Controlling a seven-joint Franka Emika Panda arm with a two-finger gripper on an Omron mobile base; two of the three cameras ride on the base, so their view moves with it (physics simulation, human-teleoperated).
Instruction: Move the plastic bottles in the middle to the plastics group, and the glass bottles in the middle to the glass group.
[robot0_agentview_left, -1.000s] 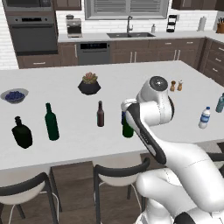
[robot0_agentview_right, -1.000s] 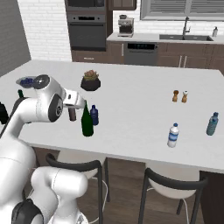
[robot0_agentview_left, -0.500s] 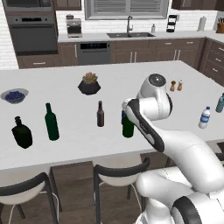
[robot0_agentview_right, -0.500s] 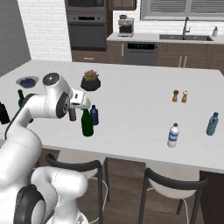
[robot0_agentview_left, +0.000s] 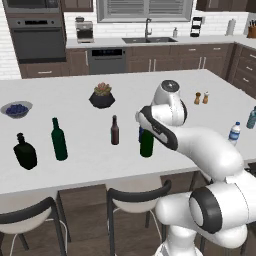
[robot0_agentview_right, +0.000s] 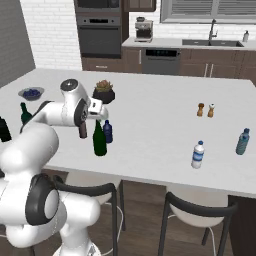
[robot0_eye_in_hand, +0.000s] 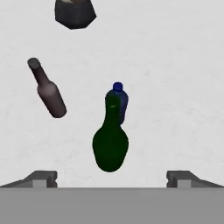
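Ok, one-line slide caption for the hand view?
Open hand above the green wine bottle, dark blue bottle just behind, brown bottle alongside.

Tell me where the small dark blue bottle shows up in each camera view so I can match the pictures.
Left base view: dark blue bottle, centre, mostly hidden between the arm and the sloping-shouldered green bottle.
Right base view: left of centre, just right of that green bottle.
Hand view: centre, directly behind the green bottle.
Shared landmark: the brown bottle.

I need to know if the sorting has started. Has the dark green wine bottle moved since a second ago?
No. The dark green wine bottle stands where it did, just in front of the dark blue bottle and right of the brown bottle.
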